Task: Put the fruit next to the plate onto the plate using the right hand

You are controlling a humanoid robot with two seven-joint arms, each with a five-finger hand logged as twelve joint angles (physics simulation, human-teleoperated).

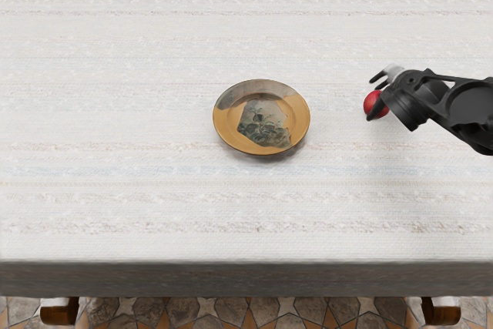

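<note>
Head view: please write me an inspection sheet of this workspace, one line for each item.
Surface: cloth-covered table, pale with faint stripes.
Job's things: red fruit lies on the table to the right of the plate, apart from it; no fruit is on the plate.
Clutter: nothing seen.
Grippers: right hand is at the fruit, grip unclear; left hand not in view.
Cables: nothing seen.
Surroundings: tiled floor and wooden table feet below.

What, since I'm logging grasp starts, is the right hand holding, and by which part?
The right hand sits against the red fruit, covering its side away from the plate; whether it actually grips it cannot be told.
</note>
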